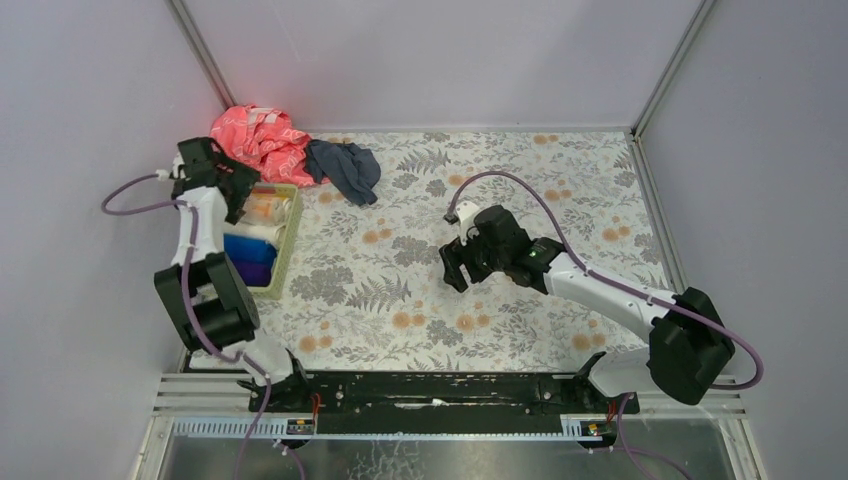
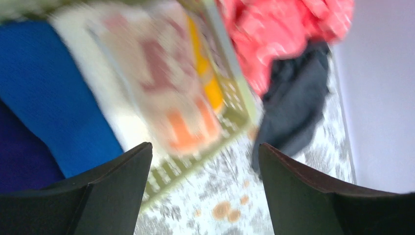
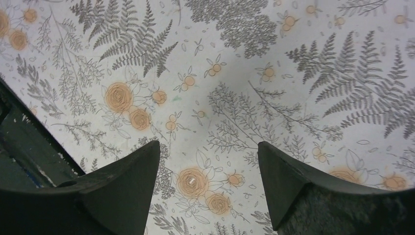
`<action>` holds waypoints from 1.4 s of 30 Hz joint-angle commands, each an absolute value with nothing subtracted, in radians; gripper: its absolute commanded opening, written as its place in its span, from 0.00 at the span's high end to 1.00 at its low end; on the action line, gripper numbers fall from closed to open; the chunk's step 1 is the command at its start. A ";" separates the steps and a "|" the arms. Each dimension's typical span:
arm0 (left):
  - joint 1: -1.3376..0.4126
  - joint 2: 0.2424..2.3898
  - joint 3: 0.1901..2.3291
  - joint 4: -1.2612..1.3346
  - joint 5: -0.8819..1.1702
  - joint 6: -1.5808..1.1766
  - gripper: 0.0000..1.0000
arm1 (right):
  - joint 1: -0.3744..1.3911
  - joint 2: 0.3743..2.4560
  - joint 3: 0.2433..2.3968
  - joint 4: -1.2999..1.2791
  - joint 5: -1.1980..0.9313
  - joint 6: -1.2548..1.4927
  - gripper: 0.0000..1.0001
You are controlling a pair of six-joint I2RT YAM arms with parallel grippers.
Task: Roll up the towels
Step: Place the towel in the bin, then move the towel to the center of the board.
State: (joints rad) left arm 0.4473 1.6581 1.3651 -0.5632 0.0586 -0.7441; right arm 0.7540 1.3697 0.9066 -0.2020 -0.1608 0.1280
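Note:
A dark grey-blue towel (image 1: 345, 168) lies crumpled at the back left and shows blurred in the left wrist view (image 2: 293, 112). An olive basket (image 1: 286, 250) holds rolls: a cream printed one (image 2: 156, 83) on top, yellow (image 2: 208, 78), white (image 1: 252, 232), blue (image 1: 250, 250) and purple (image 1: 256, 272). My left gripper (image 1: 242, 203) hovers over the basket's far end, open and empty (image 2: 205, 152). My right gripper (image 1: 455, 272) is open and empty (image 3: 208, 152) over the bare floral covering mid-table.
A pink-red patterned cloth (image 1: 258, 138) is bunched in the back left corner, touching the dark towel. The floral covering (image 1: 520, 180) spans the table. Grey walls enclose the back and sides. The black arm rail (image 1: 430, 390) runs along the near edge.

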 commanded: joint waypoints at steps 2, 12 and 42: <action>0.202 1.499 1.282 -0.538 -0.028 -0.719 0.21 | 0.748 1.299 0.910 -0.183 -0.024 0.144 0.19; -0.123 1.744 1.352 -0.406 -0.207 -0.709 0.21 | 0.749 1.199 0.809 -0.132 0.153 0.207 0.02; -0.512 1.985 1.510 -0.346 0.113 -0.653 0.91 | 0.749 1.142 0.755 -0.145 0.271 0.250 0.03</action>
